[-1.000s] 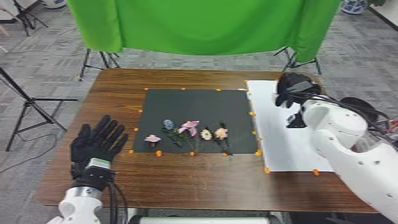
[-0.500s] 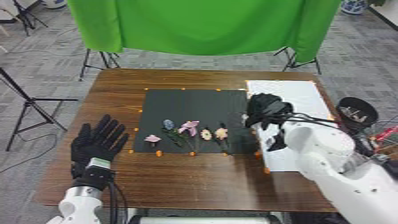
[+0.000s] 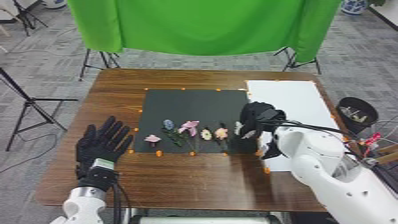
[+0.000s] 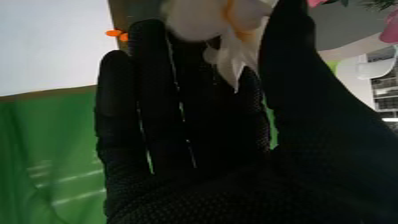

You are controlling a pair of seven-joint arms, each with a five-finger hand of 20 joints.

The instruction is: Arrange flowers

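- Your right hand (image 3: 258, 114) is coming off the white sheet (image 3: 291, 99) and reaching the right edge of the dark mat (image 3: 195, 104), so the next placement is getting close.
- It is pinching a white flower (image 4: 194, 19) between thumb and fingers, and that bloom is now hanging at the mat's right side.
- Five stems are lying along the mat's near part: small pink flower (image 3: 153, 138), blue flower (image 3: 169, 124), lilac-pink flower (image 3: 189, 126), cream flower (image 3: 206, 134), pink flower (image 3: 221, 133).
- You're probably extending that row rightward; watch that you aren't brushing the pink flower.
- Your left hand (image 3: 100, 146) is waiting left of the mat over the counter (image 3: 182, 187), fingers straight and spread.
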